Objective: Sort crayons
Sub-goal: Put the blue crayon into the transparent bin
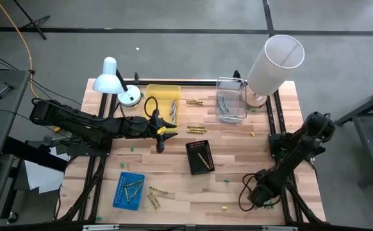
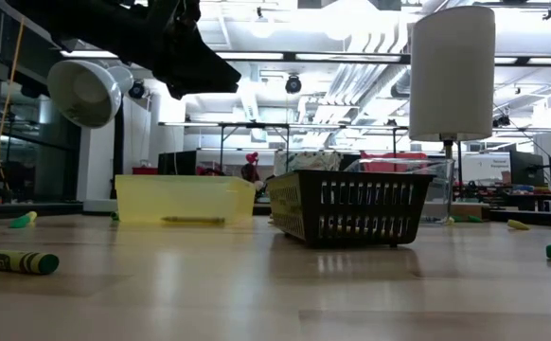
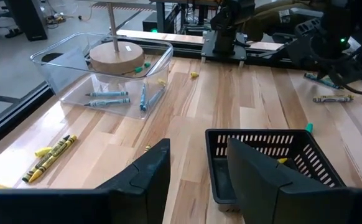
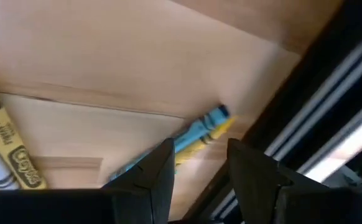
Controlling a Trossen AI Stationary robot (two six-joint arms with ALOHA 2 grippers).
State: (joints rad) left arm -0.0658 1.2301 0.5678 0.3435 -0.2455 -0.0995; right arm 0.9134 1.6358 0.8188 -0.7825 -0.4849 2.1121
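Items are placed relative to the black basket [image 1: 200,156] near mid-table, listed left to right in the high view.

- Blue tray [image 1: 128,190], left of and nearer than the basket: several yellow crayons [image 1: 133,187] are held; more lie loose just beside it [image 1: 156,196].
- Left gripper [image 1: 160,138], just left of the basket, above the table: fingers [image 3: 145,180] are seen parted to a moderate gap with nothing between them.
- Yellow tray [image 1: 163,100], beyond the basket, to its left: grey crayons are seen along its right wall.
- Loose yellow crayons [image 1: 197,129], just beyond the basket; another pair [image 1: 195,101] lies farther off.
- Black basket: one yellow crayon [image 1: 204,160] is contained.
- Clear bin [image 1: 231,99], beyond the basket, to its right: greyish-blue crayons [image 3: 108,99] are held.
- Right gripper [image 1: 257,194], well right of and nearer than the basket, low at the table edge: fingers parted, empty; a blue and a yellow crayon [image 4: 199,134] lie just ahead of it.

Handling, as judged: the crayons are light, stiff, brittle wax sticks, paper-wrapped and liable to roll. Each is best pinched across mid-length, on the wrapper, with the fingers set crosswise.
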